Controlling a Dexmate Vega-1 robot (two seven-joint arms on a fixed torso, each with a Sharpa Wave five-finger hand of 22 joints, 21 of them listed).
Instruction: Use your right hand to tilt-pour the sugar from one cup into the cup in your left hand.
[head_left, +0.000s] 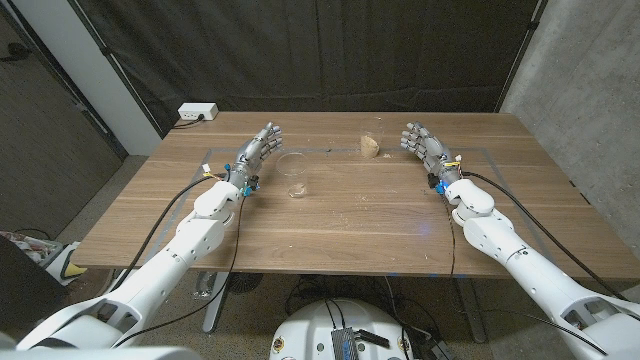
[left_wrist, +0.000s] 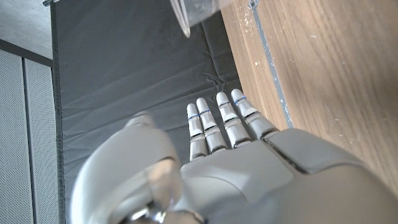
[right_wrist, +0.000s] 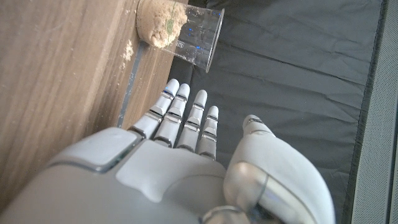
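Left hand (head_left: 258, 150): held edge-down above the bench (head_left: 330, 215), fingers straight and apart, holding nothing.
Right hand (head_left: 425, 148): also held edge-down above the bench, fingers stretched out and apart, nothing in it.
Empty cup (head_left: 294, 175): clear, upright on the bench just beside the left hand, not touching it as far as the head view shows.
Sugar cup (head_left: 371, 140): clear, upright near the far edge, tan sugar (right_wrist: 160, 23) in its bottom, to the left of the right hand with a gap between.
Cups: apart from each other.
White box (head_left: 197, 112): on the bench's far left corner.
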